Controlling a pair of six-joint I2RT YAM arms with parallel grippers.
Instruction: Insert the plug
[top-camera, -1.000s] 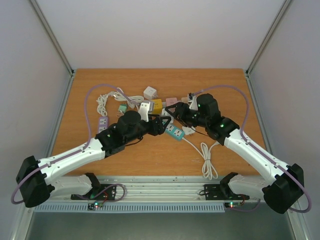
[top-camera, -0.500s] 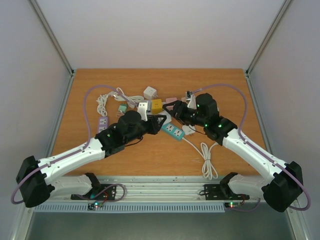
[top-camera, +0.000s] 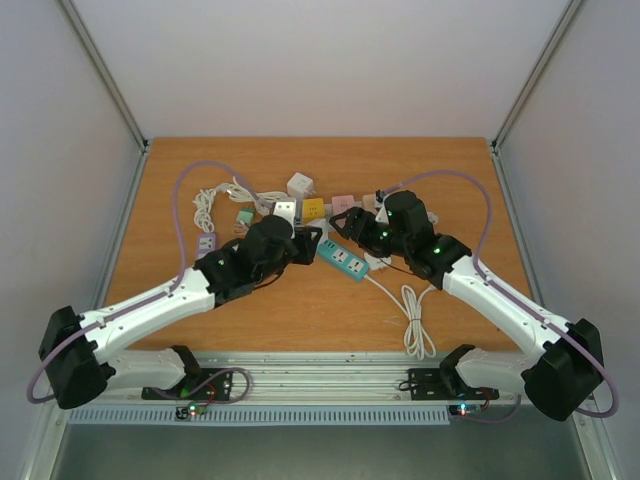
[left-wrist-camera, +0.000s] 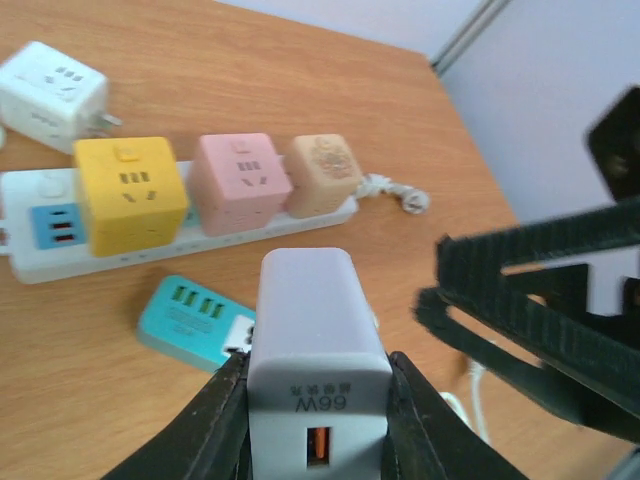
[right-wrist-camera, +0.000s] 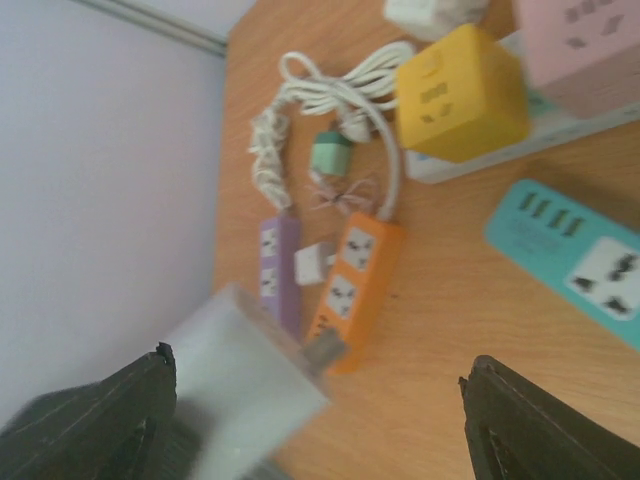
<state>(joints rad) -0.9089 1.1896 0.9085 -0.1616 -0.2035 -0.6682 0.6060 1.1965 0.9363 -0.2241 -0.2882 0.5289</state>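
Observation:
My left gripper (left-wrist-camera: 318, 372) is shut on a pale grey charger plug (left-wrist-camera: 318, 330) marked 66W, its orange port facing the camera. It hangs above a teal power strip (left-wrist-camera: 195, 320) lying on the table (top-camera: 300, 300). In the right wrist view the plug (right-wrist-camera: 240, 385) shows blurred with its prongs pointing out, close to one finger (right-wrist-camera: 95, 420) of my right gripper (right-wrist-camera: 320, 365), whose jaws stand wide open and apart from it. From above, the left gripper (top-camera: 310, 246) and right gripper (top-camera: 345, 226) meet over the teal strip (top-camera: 346, 263).
A white strip (left-wrist-camera: 30, 250) carries a yellow cube (left-wrist-camera: 130, 190), a pink cube (left-wrist-camera: 243, 180) and a tan one (left-wrist-camera: 322, 172). A white cube adapter (left-wrist-camera: 52, 92) lies behind. Orange strip (right-wrist-camera: 355, 275), purple strip (right-wrist-camera: 278, 265), green plug (right-wrist-camera: 330, 152) and coiled white cords (top-camera: 415, 320) lie around.
My left gripper has shut on the plug. My right gripper has opened and let it go, and both hands have sunk slightly.

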